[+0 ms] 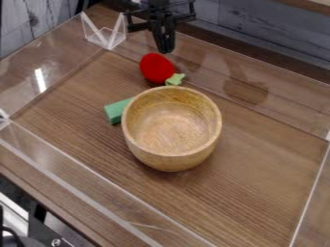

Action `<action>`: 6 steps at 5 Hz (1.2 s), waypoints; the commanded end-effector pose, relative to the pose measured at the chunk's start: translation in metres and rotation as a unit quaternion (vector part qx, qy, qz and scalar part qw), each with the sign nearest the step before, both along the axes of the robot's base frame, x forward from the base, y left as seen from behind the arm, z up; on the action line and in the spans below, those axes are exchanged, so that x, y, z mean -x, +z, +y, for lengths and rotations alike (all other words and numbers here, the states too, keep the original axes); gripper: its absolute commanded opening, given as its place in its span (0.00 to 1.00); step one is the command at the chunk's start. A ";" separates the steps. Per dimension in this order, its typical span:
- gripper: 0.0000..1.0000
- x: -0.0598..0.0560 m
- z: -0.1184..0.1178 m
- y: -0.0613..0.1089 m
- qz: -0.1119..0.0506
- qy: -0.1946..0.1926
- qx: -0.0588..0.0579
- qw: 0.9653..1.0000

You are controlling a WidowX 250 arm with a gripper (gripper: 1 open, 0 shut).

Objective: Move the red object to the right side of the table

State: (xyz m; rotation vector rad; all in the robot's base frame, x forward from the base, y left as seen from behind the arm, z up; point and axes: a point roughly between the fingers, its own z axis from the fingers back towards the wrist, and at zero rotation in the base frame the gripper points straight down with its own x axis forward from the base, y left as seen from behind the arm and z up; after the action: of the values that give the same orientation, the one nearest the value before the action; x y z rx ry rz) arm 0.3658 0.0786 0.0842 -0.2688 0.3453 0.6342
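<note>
Camera view shows the red object (156, 66) lying on the table (258, 164) toward the far side, its green tip pointing at the wooden bowl (173, 126) just beside it; a flat green block (119, 110) peeks out at the bowl's left edge. The gripper (164, 44) hangs just behind the fruit with its jaws clenched on nothing. Judged from here, descending with shut jaws would nudge the round fruit so it rolls against the bowl, and a rightward sweep could snag the bowl's rim.
</note>
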 end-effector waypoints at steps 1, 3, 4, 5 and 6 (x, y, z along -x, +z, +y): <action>0.00 -0.006 0.000 0.031 -0.045 -0.003 -0.012 0.999; 0.00 -0.007 0.001 0.023 -0.043 0.000 -0.015 0.999; 0.00 -0.006 0.001 0.019 -0.042 0.002 -0.017 0.999; 0.00 -0.004 0.002 0.016 -0.040 0.003 -0.018 0.999; 0.00 -0.004 0.001 0.016 -0.039 0.003 -0.016 0.999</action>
State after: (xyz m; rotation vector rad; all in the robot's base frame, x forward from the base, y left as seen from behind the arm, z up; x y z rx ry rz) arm 0.3669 0.0795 0.0770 -0.2631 0.3285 0.6430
